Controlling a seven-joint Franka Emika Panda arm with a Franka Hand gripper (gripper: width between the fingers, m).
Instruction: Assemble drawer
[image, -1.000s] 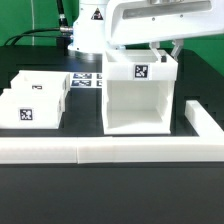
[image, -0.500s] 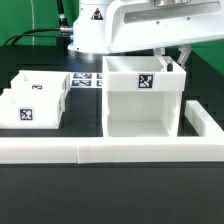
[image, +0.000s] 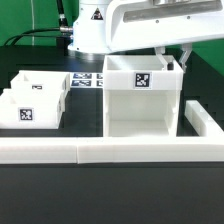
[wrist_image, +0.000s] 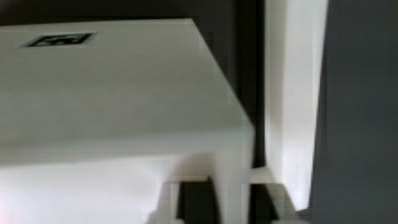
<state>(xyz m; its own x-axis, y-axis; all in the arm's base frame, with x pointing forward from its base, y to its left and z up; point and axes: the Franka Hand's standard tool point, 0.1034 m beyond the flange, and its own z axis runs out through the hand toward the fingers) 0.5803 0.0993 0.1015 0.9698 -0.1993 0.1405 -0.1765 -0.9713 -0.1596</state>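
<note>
The drawer's big white housing (image: 140, 110) stands on the black table, open side toward the camera, with a square tag (image: 145, 82) on its front top band. My gripper (image: 173, 66) comes down from above and is shut on the top edge of the housing's wall on the exterior view's right. In the wrist view the housing (wrist_image: 107, 100) fills most of the picture, and the gripper (wrist_image: 231, 200) has the thin wall edge between its dark fingers (wrist_image: 192, 200). Two smaller tagged trays (image: 28, 105) (image: 48, 84) lie at the exterior view's left. Their knobs do not show.
A long low white rail (image: 90, 150) runs along the front and turns back along the exterior view's right (image: 205, 120), close beside the housing. The marker board (image: 86, 80) lies behind, between trays and housing. The robot base (image: 90, 30) stands at the back.
The housing, held by my gripper, has moved toward the exterior view's right and down, closer to the right rail. It has hardly moved in the last half second.
</note>
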